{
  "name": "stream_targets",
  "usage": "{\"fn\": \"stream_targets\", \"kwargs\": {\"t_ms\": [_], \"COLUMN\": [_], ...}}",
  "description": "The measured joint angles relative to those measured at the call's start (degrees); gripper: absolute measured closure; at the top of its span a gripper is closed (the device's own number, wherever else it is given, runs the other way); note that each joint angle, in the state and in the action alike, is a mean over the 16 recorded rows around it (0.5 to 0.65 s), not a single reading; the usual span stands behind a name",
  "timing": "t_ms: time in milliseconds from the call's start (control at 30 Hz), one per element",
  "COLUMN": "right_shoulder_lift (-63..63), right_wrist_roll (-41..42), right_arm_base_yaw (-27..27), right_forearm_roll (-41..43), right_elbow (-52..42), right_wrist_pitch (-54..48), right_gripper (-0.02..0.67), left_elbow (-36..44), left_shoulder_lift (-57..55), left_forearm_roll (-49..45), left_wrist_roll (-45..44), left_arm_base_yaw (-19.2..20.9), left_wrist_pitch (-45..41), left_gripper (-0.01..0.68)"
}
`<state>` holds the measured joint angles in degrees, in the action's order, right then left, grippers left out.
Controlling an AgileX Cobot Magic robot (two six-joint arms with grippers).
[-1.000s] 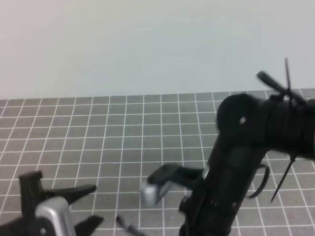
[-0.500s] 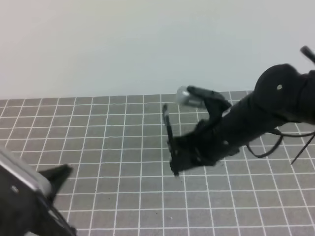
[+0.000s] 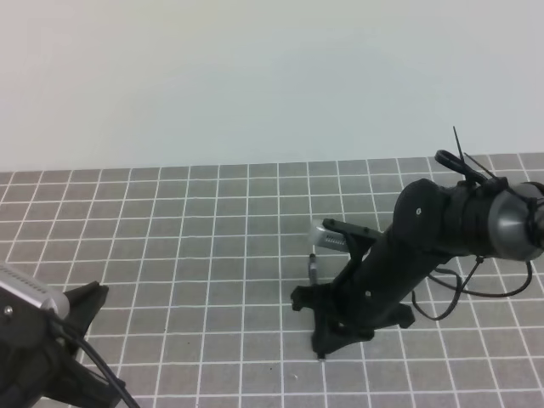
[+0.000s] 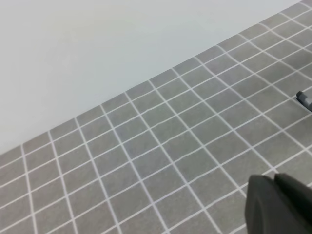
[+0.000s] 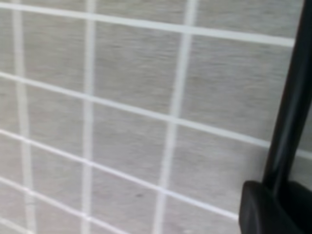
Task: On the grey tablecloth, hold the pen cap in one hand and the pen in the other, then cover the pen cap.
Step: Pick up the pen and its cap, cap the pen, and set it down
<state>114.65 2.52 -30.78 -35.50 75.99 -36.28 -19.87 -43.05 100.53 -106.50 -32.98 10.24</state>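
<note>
Pale, blank wall fills the upper half of the high view, and below it the grey tablecloth (image 3: 170,255) with its thin white grid covers the table. Taking the right gripper (image 3: 313,325) as the landmark: it sits low over the cloth, right of the middle, at the end of a black arm that slants down to it from the right edge. Its jaws are closed on the pen (image 3: 313,265). A short grey-dark stub of the pen stands just above the gripper, and a small dark end shows just below it, right at the cloth. A silver camera block (image 3: 327,238) rides on the arm just above the gripper. The right wrist view shows the same hold from close up: the pen (image 5: 287,122) runs as a thin black line up the right edge, rising out of a black finger (image 5: 268,209) in the bottom corner, with the grid close behind it. Far to the left of the right gripper and lower, the left gripper (image 3: 81,340) sits in the bottom corner of the high view, and I cannot tell how its jaws stand. In the left wrist view a small dark end (image 4: 304,100) lies on the cloth at the right edge; it may be the pen cap, but too little of it shows to be sure.
</note>
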Motion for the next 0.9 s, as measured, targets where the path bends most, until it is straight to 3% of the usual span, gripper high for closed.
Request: {"fn": "stream_targets", "kwargs": {"t_ms": [367,767,900], "right_shoulder_lift": [1.16,0.94,0.23], "right_wrist_roll": [-3.56,-2.2,-2.02], "right_arm_base_yaw": [0.0,0.0,0.01], "right_forearm_roll": [7.42,9.0,8.45], "right_elbow": [0.06,0.54,1.12], "right_wrist_pitch": [-1.87,-3.08,-2.82], "right_gripper": [0.61,0.361,0.307], "left_elbow": [0.0,0.0,0.0], "left_shoulder_lift": [0.01,0.0,0.0], "left_forearm_roll": [0.23,0.08,0.0], "left_wrist_roll": [-0.87,-2.55,-2.91], "left_arm_base_yaw": [0.0,0.0,0.0], "left_wrist_pitch": [-1.65,-1.62,-1.58], "left_gripper": [0.672,0.672,0.672]}}
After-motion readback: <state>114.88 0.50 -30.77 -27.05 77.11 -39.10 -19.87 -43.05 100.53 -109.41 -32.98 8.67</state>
